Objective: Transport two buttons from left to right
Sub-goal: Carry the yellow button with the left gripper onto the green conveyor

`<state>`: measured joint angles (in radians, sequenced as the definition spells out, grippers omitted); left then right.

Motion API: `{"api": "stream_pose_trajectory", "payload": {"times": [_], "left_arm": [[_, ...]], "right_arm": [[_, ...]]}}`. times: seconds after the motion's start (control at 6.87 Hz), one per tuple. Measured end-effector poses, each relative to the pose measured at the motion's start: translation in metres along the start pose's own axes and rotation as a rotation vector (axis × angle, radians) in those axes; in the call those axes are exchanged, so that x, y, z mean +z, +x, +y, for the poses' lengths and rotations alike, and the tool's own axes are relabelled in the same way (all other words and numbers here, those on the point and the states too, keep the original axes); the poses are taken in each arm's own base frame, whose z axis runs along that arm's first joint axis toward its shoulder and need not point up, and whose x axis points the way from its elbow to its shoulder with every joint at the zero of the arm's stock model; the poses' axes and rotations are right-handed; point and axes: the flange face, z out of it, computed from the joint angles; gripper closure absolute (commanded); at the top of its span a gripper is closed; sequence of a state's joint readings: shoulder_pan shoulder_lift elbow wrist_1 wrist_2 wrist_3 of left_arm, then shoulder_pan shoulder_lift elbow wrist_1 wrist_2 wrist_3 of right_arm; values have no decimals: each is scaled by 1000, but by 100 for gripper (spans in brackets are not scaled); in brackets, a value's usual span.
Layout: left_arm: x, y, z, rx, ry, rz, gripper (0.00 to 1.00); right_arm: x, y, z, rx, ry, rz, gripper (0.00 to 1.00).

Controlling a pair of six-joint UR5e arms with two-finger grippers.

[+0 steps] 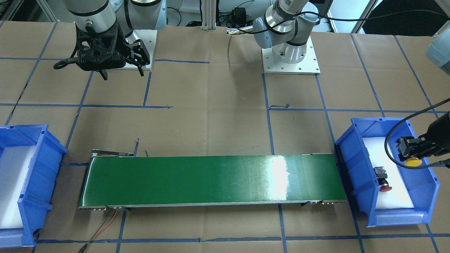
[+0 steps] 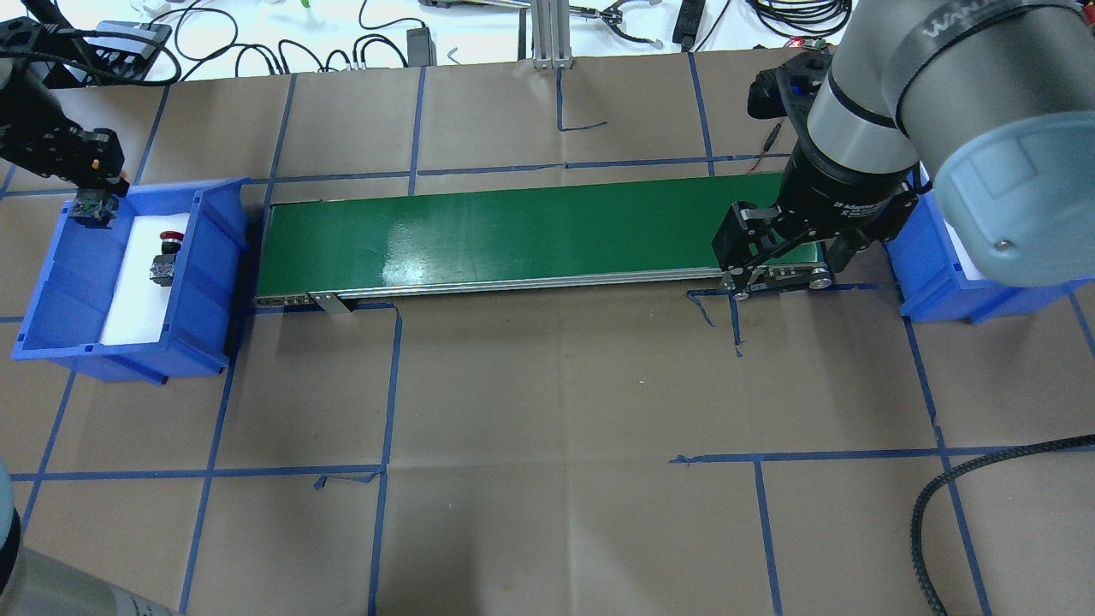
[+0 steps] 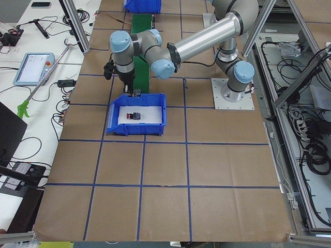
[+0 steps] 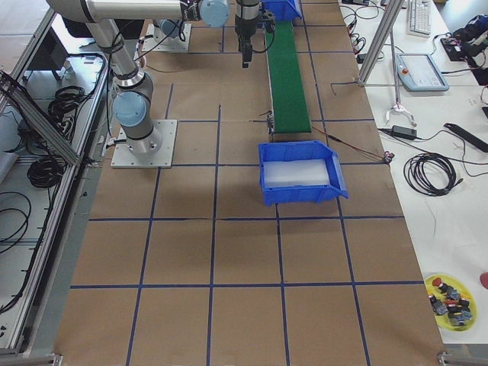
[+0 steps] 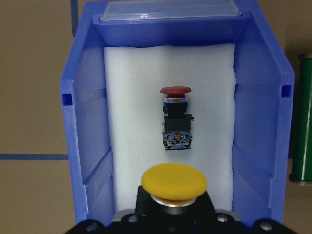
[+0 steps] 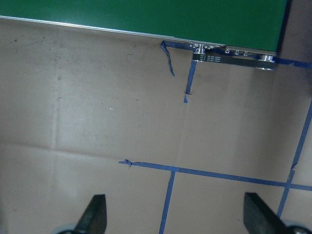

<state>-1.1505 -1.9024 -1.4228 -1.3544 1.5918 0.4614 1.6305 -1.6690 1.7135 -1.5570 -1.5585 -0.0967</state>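
My left gripper (image 1: 410, 149) is shut on the yellow button (image 5: 174, 183), which has a yellow mushroom cap (image 1: 413, 162). It holds the button over the far end of the left blue bin (image 2: 51, 282). The red button (image 5: 175, 117) lies on its side on the white foam in that bin, and also shows in the overhead view (image 2: 165, 254) and the front view (image 1: 383, 180). My right gripper (image 2: 740, 261) is open and empty, hovering over the brown table by the conveyor's right end. Its fingers (image 6: 95, 214) frame bare paper.
A green conveyor belt (image 2: 513, 231) runs between the two bins. The right blue bin (image 1: 35, 158) holds only white foam and is partly hidden by my right arm in the overhead view (image 2: 932, 265). Blue tape lines cross the brown paper table.
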Motion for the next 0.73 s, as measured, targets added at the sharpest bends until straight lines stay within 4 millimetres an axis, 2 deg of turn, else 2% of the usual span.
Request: {"api": "stream_pose_trajectory", "payload": {"times": [0.29,0.58,0.73], "left_arm": [[-6,105,-21,-19,8,-8,94],[18,203,-27,-62,-23,-10,94],[37,230,-29,-63,-46,-8,94]], "right_arm": [[0,0,0,0,0,0,0],[0,0,0,0,-1,0,0],[0,0,0,0,-1,0,0]]}}
